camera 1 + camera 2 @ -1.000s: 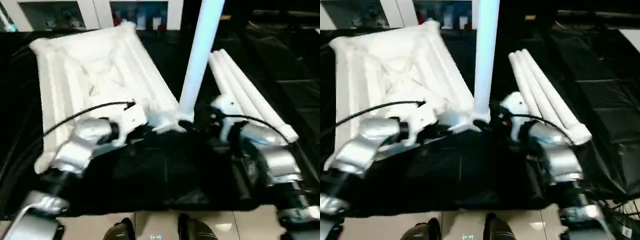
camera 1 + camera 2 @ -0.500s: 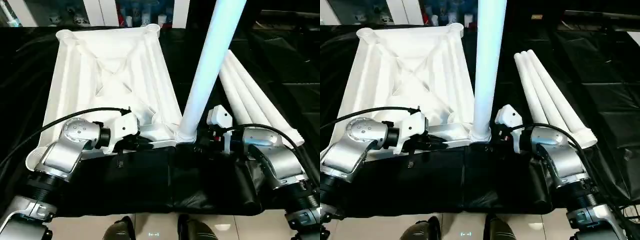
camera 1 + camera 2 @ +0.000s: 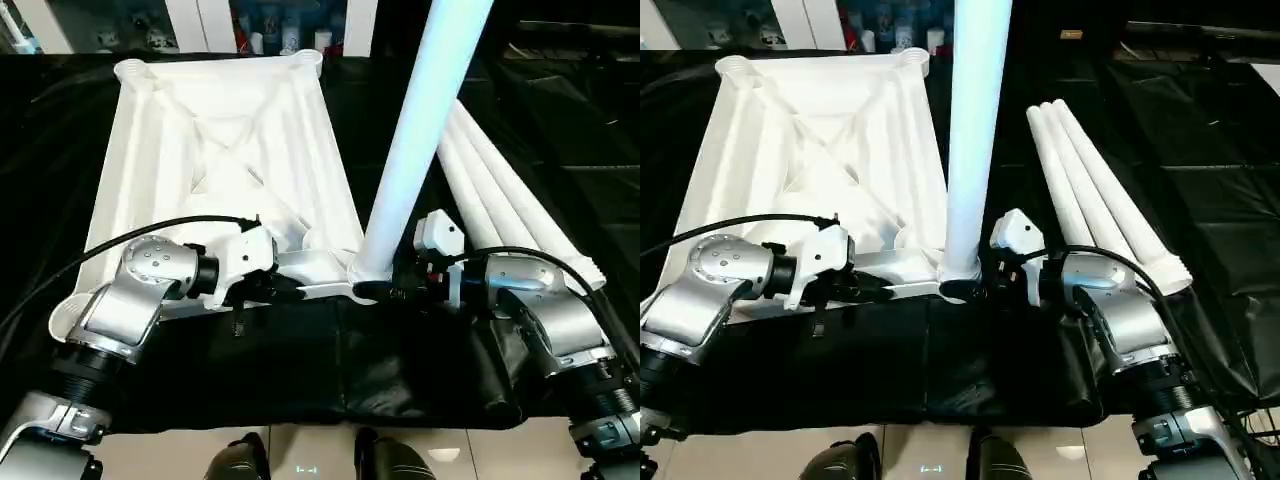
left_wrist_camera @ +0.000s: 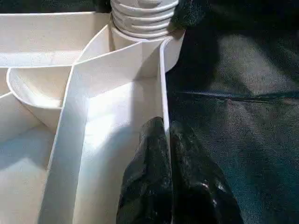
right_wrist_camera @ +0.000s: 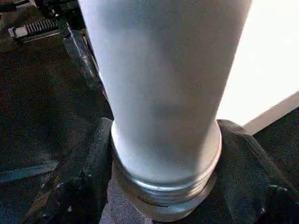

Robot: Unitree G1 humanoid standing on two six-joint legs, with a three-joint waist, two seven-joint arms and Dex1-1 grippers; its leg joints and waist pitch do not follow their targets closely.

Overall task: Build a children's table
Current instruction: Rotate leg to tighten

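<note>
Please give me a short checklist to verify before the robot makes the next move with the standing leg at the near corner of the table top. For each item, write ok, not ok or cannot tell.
1. Table top lies with its ribbed underside up on the black cover: ok.
2. Left gripper is closed on the near edge wall of the top, steadying it: ok.
3. Standing leg sits with its threaded end at the corner socket: ok.
4. Thread fully screwed in: not ok, rings are visible above the socket.
5. Right gripper has a finger on each side of the leg's base; firm grip: cannot tell.
6. Three spare legs lie to the right, apart from the arms: ok.
</note>
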